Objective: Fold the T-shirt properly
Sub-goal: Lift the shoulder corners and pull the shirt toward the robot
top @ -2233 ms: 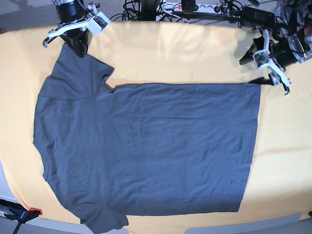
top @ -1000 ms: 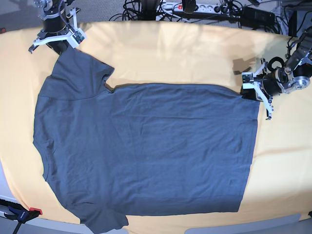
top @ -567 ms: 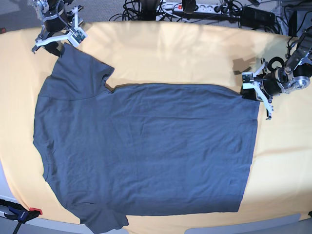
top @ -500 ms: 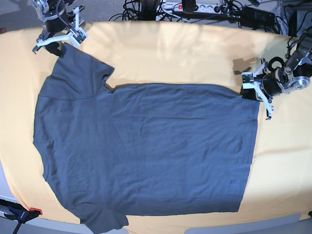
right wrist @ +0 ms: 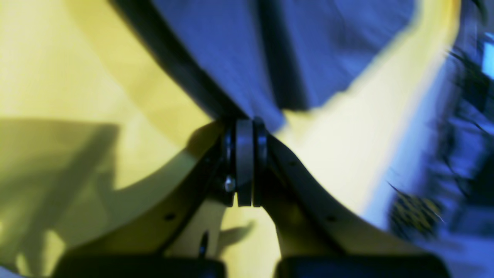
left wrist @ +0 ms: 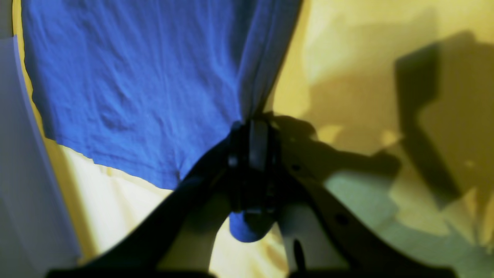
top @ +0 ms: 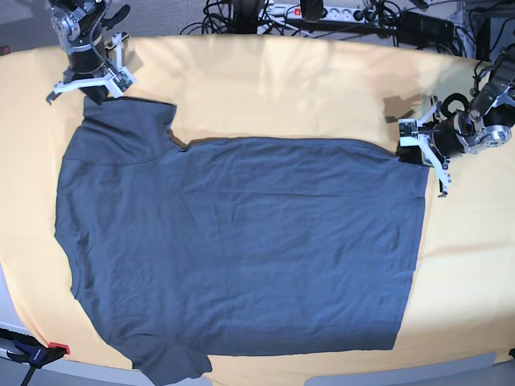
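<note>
1. Yellow-orange table cloth (top: 282, 88) covers the table; the T-shirt (top: 241, 249) lies flat on it, collar end toward the base view's left.
2. Left tool (left wrist: 252, 135) clenched on the hem corner; right tool (right wrist: 245, 133) clenched on the sleeve corner.
3. Risk, judged: thin pinches may slip on lifting, or uneven pulls may skew the fold.
4. No print, label or writing legible.

table cloth (top: 265, 88): yellow-orange, under and around my fingers | cables and power strip (top: 314, 12): beyond my fingers, far edge | clamp (top: 32, 351): red-black, near corner, well apart
</note>
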`<move>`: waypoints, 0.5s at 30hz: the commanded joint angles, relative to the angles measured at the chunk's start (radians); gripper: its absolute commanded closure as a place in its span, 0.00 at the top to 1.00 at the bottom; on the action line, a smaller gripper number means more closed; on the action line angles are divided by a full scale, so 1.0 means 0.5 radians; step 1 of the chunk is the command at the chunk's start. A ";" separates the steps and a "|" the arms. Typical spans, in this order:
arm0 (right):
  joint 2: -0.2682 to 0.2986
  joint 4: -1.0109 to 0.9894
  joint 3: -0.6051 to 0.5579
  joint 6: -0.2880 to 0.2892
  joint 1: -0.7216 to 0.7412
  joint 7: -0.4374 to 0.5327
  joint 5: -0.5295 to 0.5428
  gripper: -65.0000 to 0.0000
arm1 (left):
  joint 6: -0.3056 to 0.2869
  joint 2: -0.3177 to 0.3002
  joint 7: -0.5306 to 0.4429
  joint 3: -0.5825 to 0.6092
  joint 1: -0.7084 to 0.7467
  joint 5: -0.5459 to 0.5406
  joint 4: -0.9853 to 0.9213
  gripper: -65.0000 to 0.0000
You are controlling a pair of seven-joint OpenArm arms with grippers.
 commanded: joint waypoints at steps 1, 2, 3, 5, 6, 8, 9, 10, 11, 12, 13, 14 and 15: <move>0.025 0.066 0.015 -0.053 0.004 0.004 -0.081 0.00 | -0.005 -0.043 -0.025 -0.012 -0.013 -0.066 0.046 0.00; 0.027 0.092 0.015 -0.064 0.004 -0.030 -0.132 0.00 | -0.015 -0.043 -0.024 -0.012 -0.012 -0.119 0.063 0.00; 0.031 0.121 0.015 -0.070 0.000 -0.065 -0.169 0.00 | -0.053 -0.043 -0.024 -0.012 -0.013 -0.166 0.076 0.00; 0.053 0.191 0.015 -0.069 -0.024 -0.129 -0.201 0.00 | -0.146 -0.051 -0.025 -0.012 -0.012 -0.189 0.102 0.00; 0.070 0.230 0.015 -0.069 -0.050 -0.153 -0.204 0.00 | -0.204 -0.063 -0.026 -0.012 -0.012 -0.190 0.119 0.00; 0.114 0.315 0.015 -0.068 -0.128 -0.186 -0.206 0.00 | -0.314 -0.111 -0.026 -0.012 -0.011 -0.243 0.163 0.00; 0.136 0.360 0.015 -0.068 -0.172 -0.210 -0.215 0.00 | -0.347 -0.143 -0.027 -0.012 -0.011 -0.286 0.187 0.00; 0.156 0.405 0.015 -0.068 -0.217 -0.237 -0.224 0.00 | -0.376 -0.179 -0.025 -0.012 -0.011 -0.326 0.213 0.00; 0.172 0.449 0.015 -0.068 -0.262 -0.272 -0.234 0.00 | -0.393 -0.216 -0.026 -0.012 -0.011 -0.353 0.240 0.00; 0.185 0.489 0.015 -0.069 -0.310 -0.308 -0.249 0.00 | -0.414 -0.253 -0.026 -0.012 -0.011 -0.373 0.269 0.00; 0.195 0.525 0.015 -0.069 -0.357 -0.334 -0.262 0.00 | -0.436 -0.294 -0.026 -0.012 -0.011 -0.397 0.301 0.00; 0.197 0.556 0.015 -0.069 -0.407 -0.351 -0.269 0.00 | -0.444 -0.333 -0.026 -0.012 -0.011 -0.430 0.333 0.00; 0.196 0.584 0.015 -0.069 -0.460 -0.365 -0.275 0.00 | -0.444 -0.372 -0.027 -0.012 -0.011 -0.461 0.368 0.00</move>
